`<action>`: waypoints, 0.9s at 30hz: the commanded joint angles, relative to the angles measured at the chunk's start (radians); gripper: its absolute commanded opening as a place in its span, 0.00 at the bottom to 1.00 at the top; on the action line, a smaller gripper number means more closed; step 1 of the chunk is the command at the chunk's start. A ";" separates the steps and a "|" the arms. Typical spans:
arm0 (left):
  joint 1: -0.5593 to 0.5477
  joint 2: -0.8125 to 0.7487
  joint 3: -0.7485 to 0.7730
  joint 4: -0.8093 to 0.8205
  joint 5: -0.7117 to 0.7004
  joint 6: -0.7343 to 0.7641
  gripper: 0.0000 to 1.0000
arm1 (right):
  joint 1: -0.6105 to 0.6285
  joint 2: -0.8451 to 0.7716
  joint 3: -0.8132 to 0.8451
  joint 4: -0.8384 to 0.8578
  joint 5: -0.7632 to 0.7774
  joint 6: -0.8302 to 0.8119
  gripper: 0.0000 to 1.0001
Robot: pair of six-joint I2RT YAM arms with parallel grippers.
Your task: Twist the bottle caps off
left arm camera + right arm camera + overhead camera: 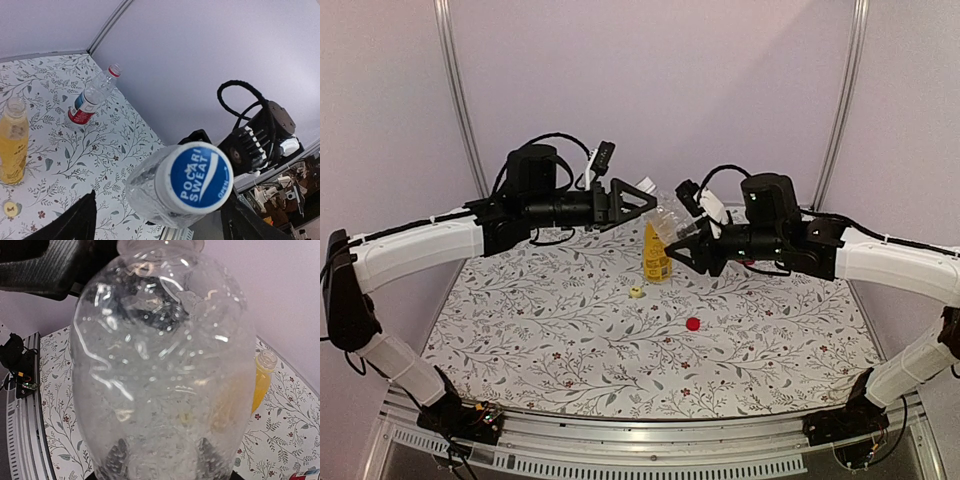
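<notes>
My right gripper [161, 460] is shut on the body of the clear unlabelled bottle [160, 365] and holds it in the air, tilted toward the left arm. Its blue cap [200, 177] with a white mark sits on the neck. My left gripper [159, 212] is open, one finger on each side of that cap and neither touching it. The yellow-orange bottle [656, 255] stands uncapped below them. A yellow cap [636, 293] and a red cap [693, 323] lie loose on the table. The red-labelled bottle [90, 97] stands upright, uncapped.
The floral tablecloth [570, 340] covers the table, with plain walls close behind and to the sides. The aluminium front rail [640, 430] runs along the near edge between the arm bases. Both arms [420, 245] meet over the back middle of the table.
</notes>
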 commanded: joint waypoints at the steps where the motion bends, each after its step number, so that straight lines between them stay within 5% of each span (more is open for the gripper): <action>1: 0.036 -0.100 -0.105 0.228 0.138 0.082 0.87 | 0.001 -0.040 -0.022 0.034 -0.136 0.014 0.32; 7: 0.045 -0.161 -0.130 0.314 0.255 0.240 0.87 | -0.001 -0.050 -0.036 0.077 -0.330 0.036 0.31; 13: 0.047 -0.145 -0.084 0.306 0.319 0.303 0.75 | -0.004 -0.041 -0.026 0.105 -0.483 0.045 0.31; 27: 0.043 -0.116 -0.088 0.403 0.384 0.244 0.48 | -0.014 -0.023 -0.025 0.156 -0.541 0.073 0.31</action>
